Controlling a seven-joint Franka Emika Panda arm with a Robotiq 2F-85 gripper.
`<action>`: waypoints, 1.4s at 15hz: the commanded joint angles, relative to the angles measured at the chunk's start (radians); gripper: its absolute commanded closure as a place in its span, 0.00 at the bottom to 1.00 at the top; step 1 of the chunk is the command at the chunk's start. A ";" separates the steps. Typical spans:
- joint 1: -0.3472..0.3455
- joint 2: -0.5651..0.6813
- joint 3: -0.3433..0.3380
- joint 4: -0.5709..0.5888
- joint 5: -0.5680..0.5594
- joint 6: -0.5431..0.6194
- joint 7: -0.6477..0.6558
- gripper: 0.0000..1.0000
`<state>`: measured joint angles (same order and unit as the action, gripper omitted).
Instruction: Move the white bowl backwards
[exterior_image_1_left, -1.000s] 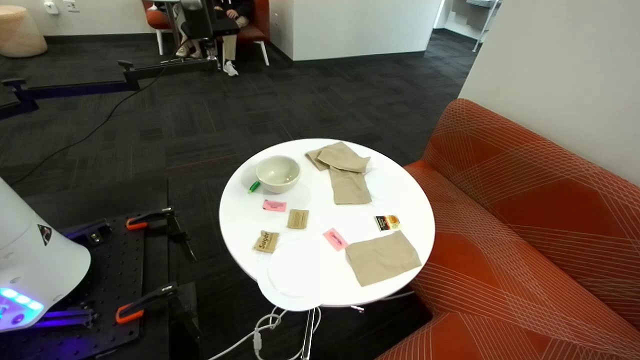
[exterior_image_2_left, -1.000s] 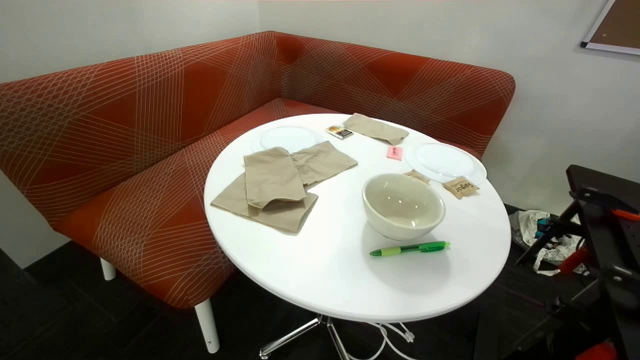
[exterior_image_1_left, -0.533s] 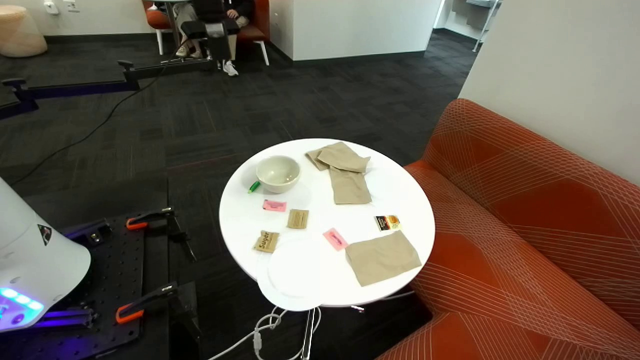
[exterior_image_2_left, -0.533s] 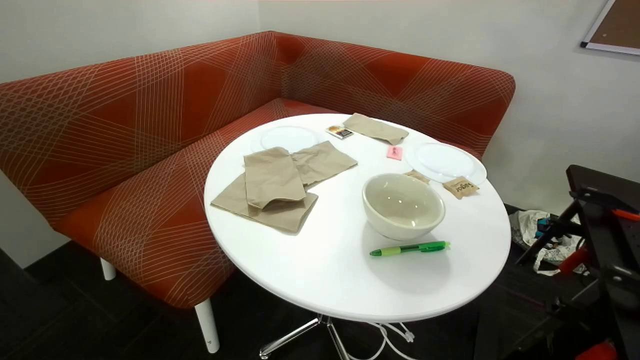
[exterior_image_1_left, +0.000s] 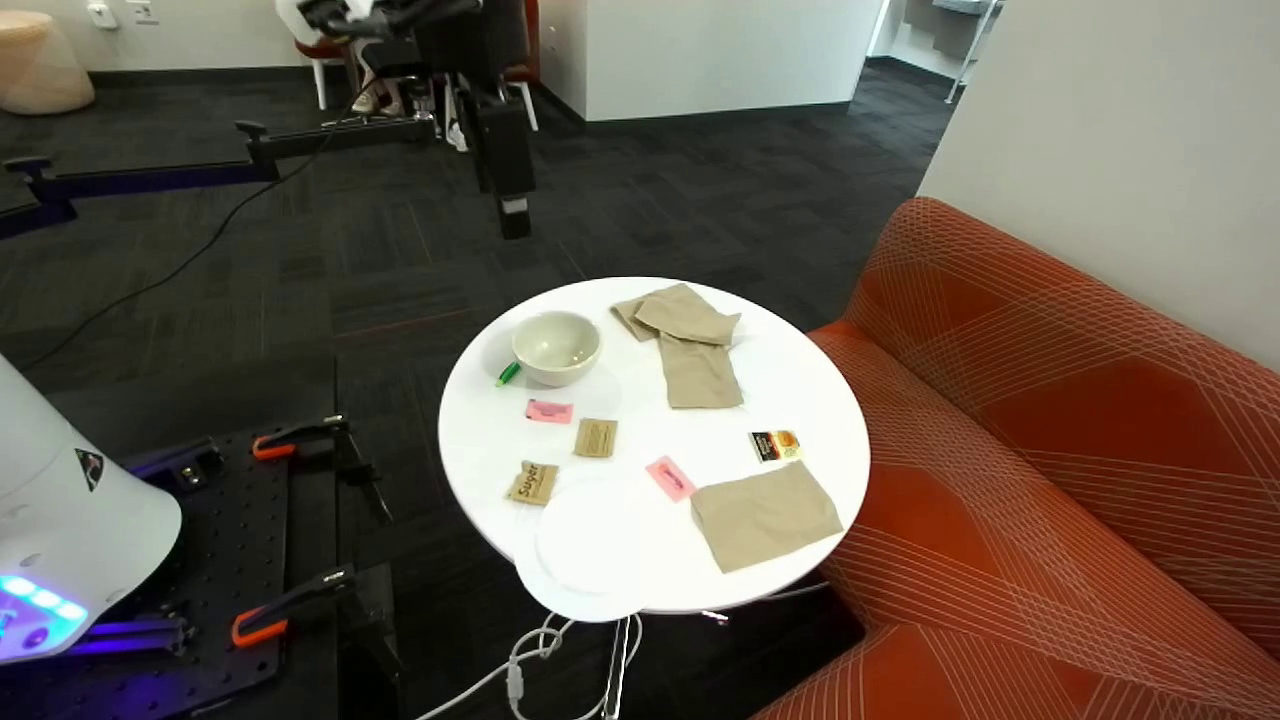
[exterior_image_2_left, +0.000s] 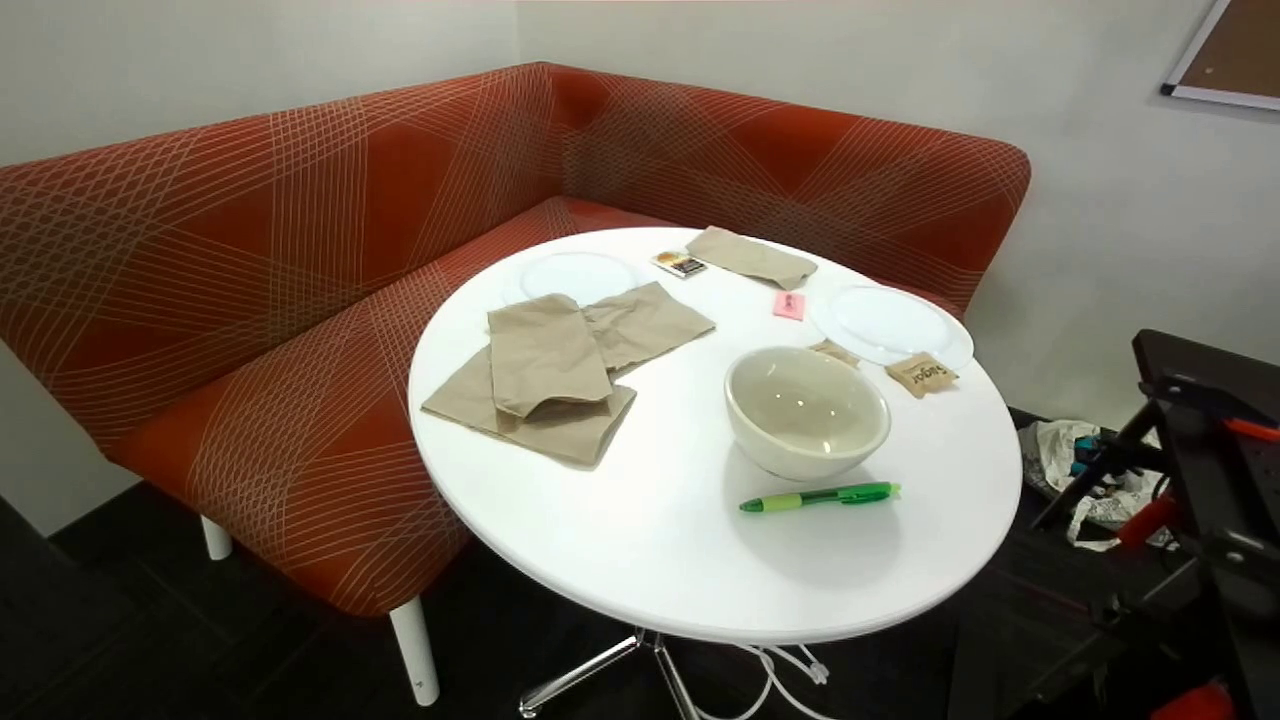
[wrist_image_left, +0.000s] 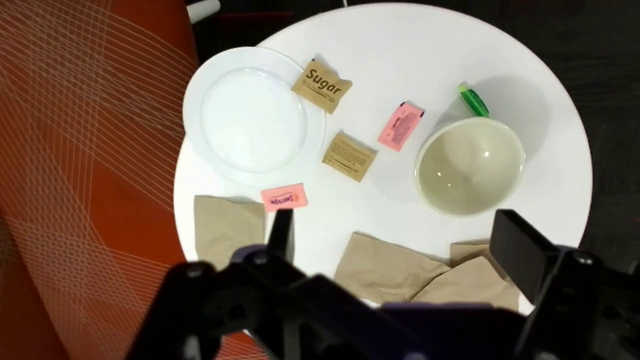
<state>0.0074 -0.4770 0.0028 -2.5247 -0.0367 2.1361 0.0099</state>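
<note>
Round white table (wrist_image_left: 400, 45) fills much of the wrist view. Nearest, gripper (wrist_image_left: 396, 215), spread wide, pinching nothing. Past it, brown napkins (wrist_image_left: 390, 267); then the white bowl (wrist_image_left: 467, 170), upright on the table, not yet gripped. Farther, green pen (wrist_image_left: 474, 101) just beside the bowl, contact unclear. Step, by my reading: approach. Next move probably calls for lining up over the rim, lowering, pinching the wall. Which way "backwards" runs, cannot tell.
</note>
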 joint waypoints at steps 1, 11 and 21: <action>0.037 0.104 -0.006 -0.017 0.064 0.105 -0.051 0.00; 0.111 0.413 0.041 -0.027 0.184 0.433 -0.119 0.00; 0.079 0.606 0.067 -0.006 0.211 0.520 -0.165 0.00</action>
<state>0.1093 0.1307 0.0478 -2.5322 0.1819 2.6583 -0.1608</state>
